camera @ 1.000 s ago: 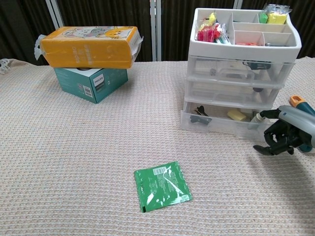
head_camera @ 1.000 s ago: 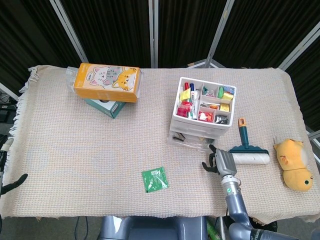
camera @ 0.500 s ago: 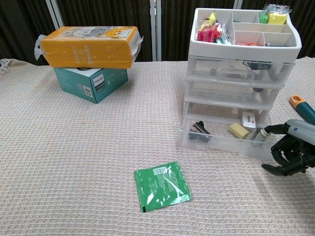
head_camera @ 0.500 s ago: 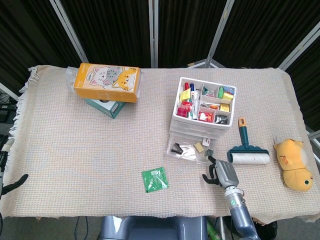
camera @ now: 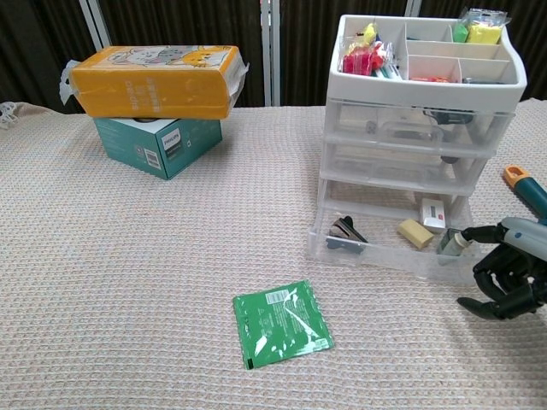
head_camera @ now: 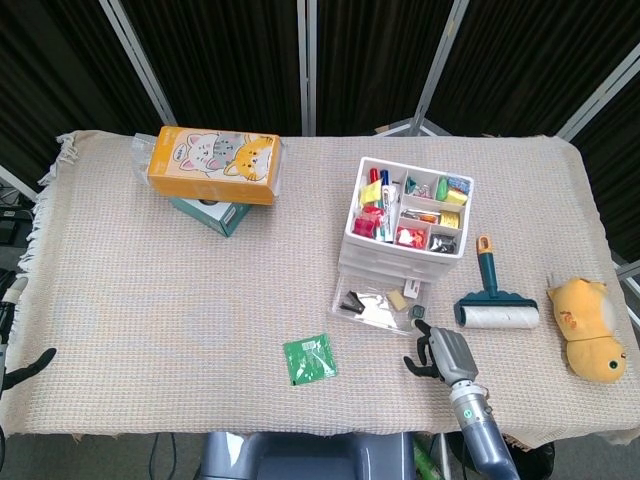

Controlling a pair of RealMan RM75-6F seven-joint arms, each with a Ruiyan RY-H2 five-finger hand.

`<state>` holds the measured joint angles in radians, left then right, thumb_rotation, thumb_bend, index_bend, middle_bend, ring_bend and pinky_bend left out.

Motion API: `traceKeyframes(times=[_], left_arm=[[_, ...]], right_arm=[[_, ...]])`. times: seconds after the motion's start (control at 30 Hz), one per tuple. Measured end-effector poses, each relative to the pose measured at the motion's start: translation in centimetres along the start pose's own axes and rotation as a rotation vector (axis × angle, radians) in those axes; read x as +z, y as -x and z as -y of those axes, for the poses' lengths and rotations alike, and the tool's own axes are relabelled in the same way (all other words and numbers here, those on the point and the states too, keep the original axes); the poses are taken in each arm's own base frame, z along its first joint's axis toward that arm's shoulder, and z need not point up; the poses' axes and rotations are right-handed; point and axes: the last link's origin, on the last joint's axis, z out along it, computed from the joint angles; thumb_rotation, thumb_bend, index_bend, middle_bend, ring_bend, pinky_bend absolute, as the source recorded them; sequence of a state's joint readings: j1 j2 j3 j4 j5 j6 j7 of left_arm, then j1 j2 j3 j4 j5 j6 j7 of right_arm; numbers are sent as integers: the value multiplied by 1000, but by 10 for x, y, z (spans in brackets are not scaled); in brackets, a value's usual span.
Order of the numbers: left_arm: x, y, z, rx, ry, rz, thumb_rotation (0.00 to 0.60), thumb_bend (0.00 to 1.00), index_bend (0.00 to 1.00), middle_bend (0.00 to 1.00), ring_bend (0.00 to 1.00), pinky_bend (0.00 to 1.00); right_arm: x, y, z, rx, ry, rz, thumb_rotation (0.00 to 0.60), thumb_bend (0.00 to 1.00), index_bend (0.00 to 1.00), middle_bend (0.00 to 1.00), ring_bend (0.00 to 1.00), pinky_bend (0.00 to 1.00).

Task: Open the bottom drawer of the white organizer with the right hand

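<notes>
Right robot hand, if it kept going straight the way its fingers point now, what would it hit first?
Most likely the front right corner of the pulled-out bottom drawer. The right robot hand has one fingertip already at that corner, fingers pointing left toward it, though depth is hard to judge.

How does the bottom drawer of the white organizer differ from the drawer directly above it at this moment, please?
The bottom drawer is pulled well out toward the front; the middle drawer sits pushed in. The bottom drawer's contents lie open to view from above; the middle drawer's stay covered. Both are clear plastic.
</notes>
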<state>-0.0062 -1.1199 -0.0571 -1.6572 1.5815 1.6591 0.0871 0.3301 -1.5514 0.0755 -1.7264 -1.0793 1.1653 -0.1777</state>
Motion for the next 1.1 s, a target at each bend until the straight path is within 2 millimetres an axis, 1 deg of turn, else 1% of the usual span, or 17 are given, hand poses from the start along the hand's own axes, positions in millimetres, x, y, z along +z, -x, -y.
traceKeyframes(times=[0.07,0.3,0.4,0.47,0.57,0.7,0.8,0.9,1.1], left_arm=[[0,0,0,0,0,0,600,49,0,0,0,0],[0,0,-1,0,1,-1,600,49,0,0,0,0],[0,-1,-1,-1,1,-7,600,49,0,0,0,0],[0,-1,-1,-2,2,-8,600,49,0,0,0,0],[0,-1,0,-4,0,-10,600,49,0,0,0,0],[0,-1,0,-3,-1,-11,600,50,0,0,0,0],[0,-2,0,-4,-1,-12,600,50,0,0,0,0],[0,-2,0,-2,0,-19,600,50,0,0,0,0],[-4,-7,-3,2,12,-50,600,49,0,0,0,0]], right_arm=[[-1,0,0,3,-2,1,600,245,371,780,817,717],[-3,-4,2,12,-20,-13,600,209,260,755,793,711],[-5,-7,3,-15,-32,-38,600,200,219,745,783,707],[-7,-9,2,-44,-35,-58,600,193,214,742,781,707],[-11,-12,4,-55,-39,-75,600,175,230,759,791,710],[-11,-20,7,-111,-56,-139,600,141,298,863,872,724],[-10,-26,11,-164,-65,-192,600,128,369,933,930,745],[-7,-33,16,-214,-69,-232,600,121,410,963,956,751],[7,-44,25,-344,-18,-253,600,119,426,974,964,752]])
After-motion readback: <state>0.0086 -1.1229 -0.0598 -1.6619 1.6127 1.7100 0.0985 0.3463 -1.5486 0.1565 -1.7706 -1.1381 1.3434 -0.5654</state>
